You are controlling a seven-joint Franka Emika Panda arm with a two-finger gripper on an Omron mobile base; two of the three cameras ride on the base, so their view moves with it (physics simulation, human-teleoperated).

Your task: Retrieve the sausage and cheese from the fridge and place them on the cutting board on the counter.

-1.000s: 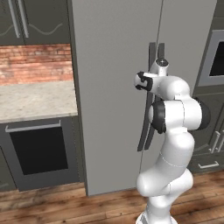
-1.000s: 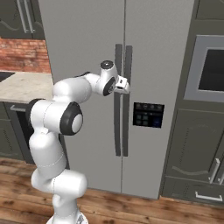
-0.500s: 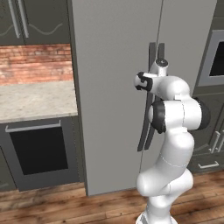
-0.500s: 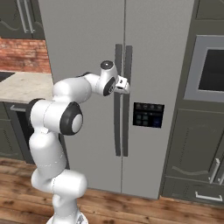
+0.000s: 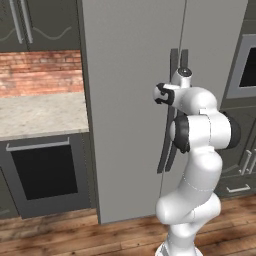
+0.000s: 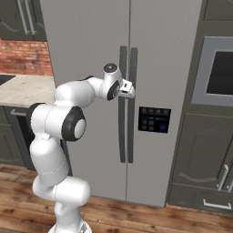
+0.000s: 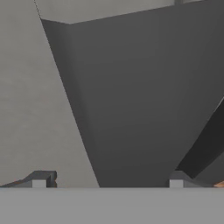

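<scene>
Closely, spread jaws flank the fridge [image 6: 91,54] handle [image 7: 131,109]; both doors shut, contents hidden.

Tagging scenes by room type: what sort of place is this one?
A home-style kitchen, rendered. A tall grey two-door fridge with dark handles fills the middle, a stone counter sits over a black oven front against a brick backsplash, and dark cabinets flank it.

A red brick wall [image 5: 40,72] is seen above a pale stone top [image 5: 40,115]. A black oven front [image 5: 44,172] is set under that top. Dark cabinets [image 5: 35,25] are hung above the bricks. A brown wood floor [image 6: 136,218] is laid below.
</scene>
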